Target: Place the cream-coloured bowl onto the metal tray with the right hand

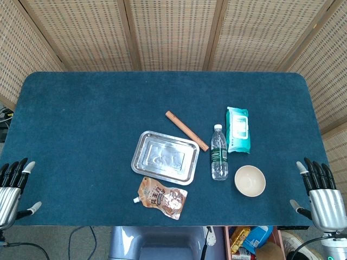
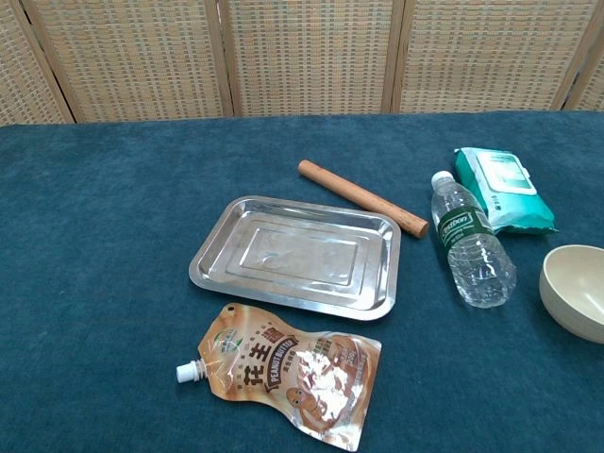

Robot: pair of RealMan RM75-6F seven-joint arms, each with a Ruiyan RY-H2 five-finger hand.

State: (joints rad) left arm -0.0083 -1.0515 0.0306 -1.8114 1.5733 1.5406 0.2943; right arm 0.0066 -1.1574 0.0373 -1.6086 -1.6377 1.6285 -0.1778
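The cream-coloured bowl [image 1: 250, 180] [image 2: 576, 290] sits upright on the blue tabletop, right of a lying water bottle [image 1: 219, 153] [image 2: 471, 241]. The empty metal tray [image 1: 165, 157] [image 2: 297, 255] lies near the table's middle, left of the bottle. My right hand [image 1: 321, 196] hovers at the table's front right corner, fingers spread and holding nothing, well right of the bowl. At the front left corner my left hand [image 1: 13, 186] is also spread and empty. Neither hand shows in the chest view.
A wooden rolling pin [image 1: 186, 130] [image 2: 361, 197] lies diagonally behind the tray. A peanut butter pouch [image 1: 161, 197] [image 2: 288, 375] lies in front of the tray. A teal wet-wipes pack [image 1: 237, 129] [image 2: 502, 190] rests behind the bowl. Woven screens stand behind the table.
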